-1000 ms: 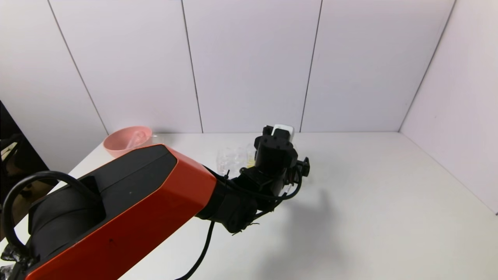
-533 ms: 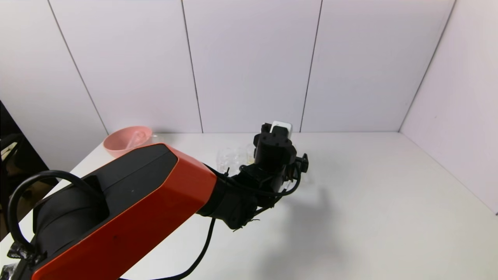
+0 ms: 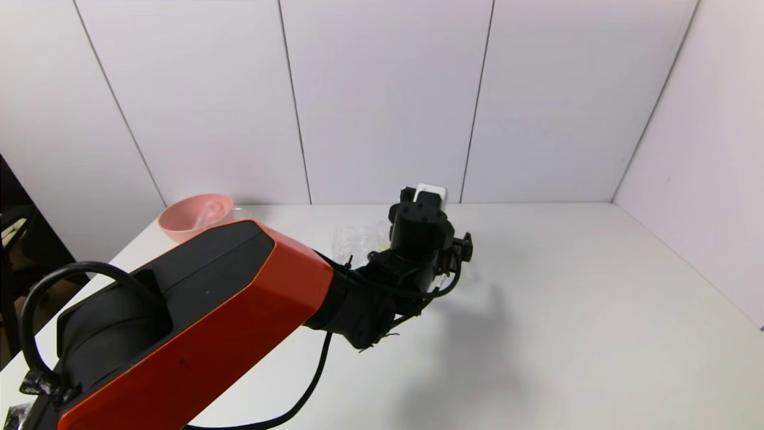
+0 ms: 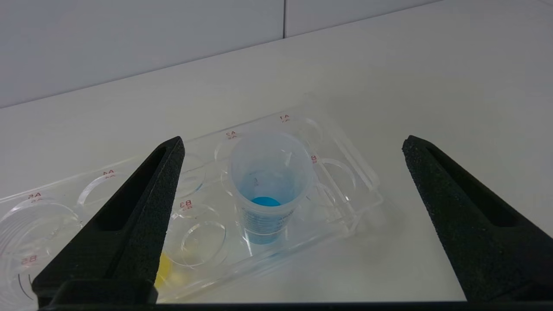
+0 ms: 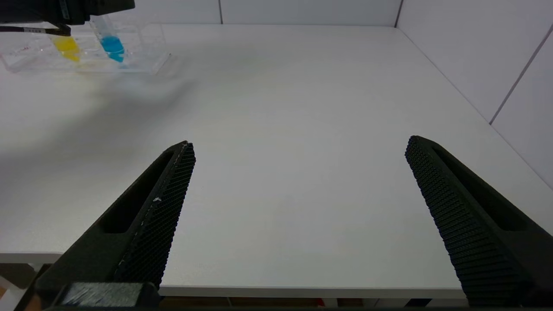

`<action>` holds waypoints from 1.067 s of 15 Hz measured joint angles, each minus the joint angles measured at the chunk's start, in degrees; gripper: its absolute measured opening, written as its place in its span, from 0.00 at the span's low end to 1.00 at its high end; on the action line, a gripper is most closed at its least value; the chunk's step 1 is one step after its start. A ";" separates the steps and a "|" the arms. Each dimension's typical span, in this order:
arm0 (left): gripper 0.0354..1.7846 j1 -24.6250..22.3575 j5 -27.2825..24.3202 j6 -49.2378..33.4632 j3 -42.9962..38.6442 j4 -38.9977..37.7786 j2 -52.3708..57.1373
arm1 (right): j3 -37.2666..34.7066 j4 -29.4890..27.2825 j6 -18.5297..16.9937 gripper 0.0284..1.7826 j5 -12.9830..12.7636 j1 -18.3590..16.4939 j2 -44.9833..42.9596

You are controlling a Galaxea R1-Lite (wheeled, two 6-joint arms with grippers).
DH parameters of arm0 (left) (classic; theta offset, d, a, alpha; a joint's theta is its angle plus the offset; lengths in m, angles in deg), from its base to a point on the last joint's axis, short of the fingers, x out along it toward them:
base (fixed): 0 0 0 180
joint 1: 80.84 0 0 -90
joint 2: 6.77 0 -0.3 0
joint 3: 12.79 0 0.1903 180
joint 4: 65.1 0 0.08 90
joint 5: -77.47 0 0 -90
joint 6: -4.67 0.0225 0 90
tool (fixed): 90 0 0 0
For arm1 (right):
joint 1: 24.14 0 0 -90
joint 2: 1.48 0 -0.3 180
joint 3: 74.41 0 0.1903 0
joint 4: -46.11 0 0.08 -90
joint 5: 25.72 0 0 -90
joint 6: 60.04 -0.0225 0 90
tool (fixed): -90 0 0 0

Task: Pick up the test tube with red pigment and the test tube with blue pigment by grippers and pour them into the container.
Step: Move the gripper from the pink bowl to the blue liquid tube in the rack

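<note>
Left wrist view shows our left gripper (image 4: pixel 289 151) spread wide above the blue tube (image 4: pixel 268 190) standing in the rack (image 4: pixel 345 190); closing off-centre, we risk knocking it over and spilling.

white table (image 3: pixel 567 310): clear tube rack (image 4: pixel 345 181) near back wall, pink bowl (image 3: pixel 194 215) at back left corner.
</note>
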 joint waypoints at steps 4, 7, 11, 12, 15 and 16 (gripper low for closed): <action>0.99 -0.01 0.02 -0.02 0.11 -0.05 -0.30 | 0.00 0.02 0.00 1.00 0.00 0.00 0.00; 0.98 -0.01 0.02 0.06 0.30 0.04 -0.55 | 0.00 0.02 0.00 1.00 0.00 0.00 0.00; 0.81 -0.04 0.05 0.06 0.39 0.06 -0.68 | 0.00 0.00 0.00 1.00 0.00 0.00 0.00; 0.73 -0.01 0.02 0.06 0.39 0.06 -0.68 | 0.00 0.00 0.00 1.00 0.00 0.00 0.00; 0.41 -0.06 0.11 0.09 0.30 0.06 -0.68 | 0.00 0.02 0.00 1.00 0.00 0.00 0.00; 0.31 -0.11 0.18 0.09 0.28 0.04 -0.66 | 0.00 0.02 0.00 1.00 0.00 0.00 0.00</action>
